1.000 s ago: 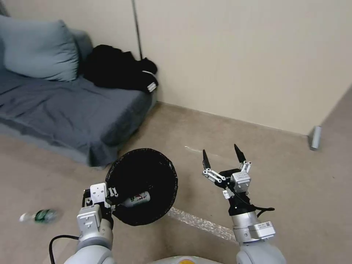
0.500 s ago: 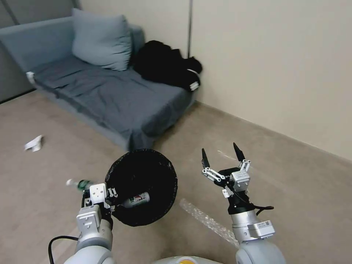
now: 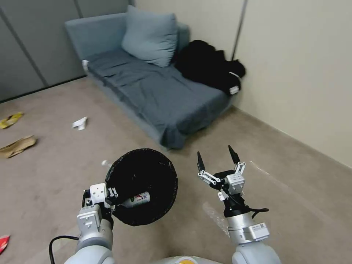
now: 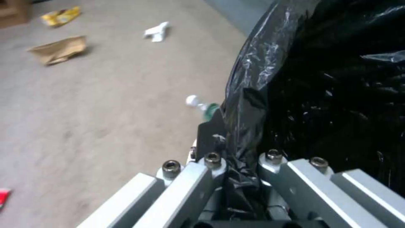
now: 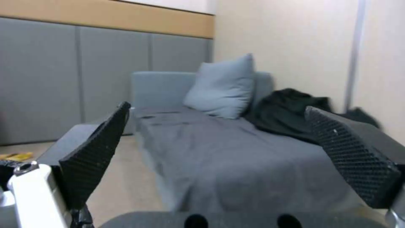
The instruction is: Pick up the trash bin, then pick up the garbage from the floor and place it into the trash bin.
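Head view: left claw [image 3: 106,198] clamped on near rim of trash bin [image 3: 141,185], bin carried clear of floor [image 3: 55,176] in front of robot, mouth tilted toward camera. Left wrist view: black liner [image 4: 253,95] pinched between closed fingers [image 4: 211,133], so grip possibly on bag film more than on rigid rim. Risk, as judgement: liner slip or tear under bin weight, then bin drop or rotation; cause, thin crinkly film and one-sided hold. Further risk: contents rolling out over low edge if tilt increases. Contents of bin: one bottle [image 3: 136,199] with white label lying on its side near bottom; nothing else discernible inside. Right claw [image 3: 216,161] raised beside bin, fingers spread wide, holding nothing. Garbage on floor, well apart from bin: brown paper bag [image 3: 17,145], yellow wrapper [image 3: 10,120], crumpled white paper [image 3: 80,123], red wrapper [image 3: 3,242], green-labelled bottle [image 4: 202,105] partly hidden from view by bin. Sofa [image 3: 157,88] beyond, not involved.
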